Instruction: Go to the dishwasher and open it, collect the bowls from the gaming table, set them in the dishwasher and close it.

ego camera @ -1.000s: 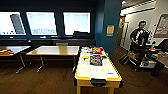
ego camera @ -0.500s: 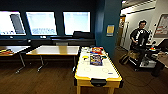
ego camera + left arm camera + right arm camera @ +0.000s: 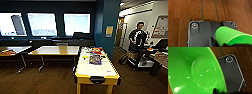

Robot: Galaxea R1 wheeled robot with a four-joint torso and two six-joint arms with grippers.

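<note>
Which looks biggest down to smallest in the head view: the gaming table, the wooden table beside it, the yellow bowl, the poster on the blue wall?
1. gaming table, though nearest the camera
2. wooden table, farther back
3. poster
4. yellow bowl

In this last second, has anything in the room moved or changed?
Hardly anything. The gaming table with its board-game boxes sits at the same place in the head view, the wooden tables too, and the person stays by the desk on the right. Nothing was visibly picked up or put down there.
</note>
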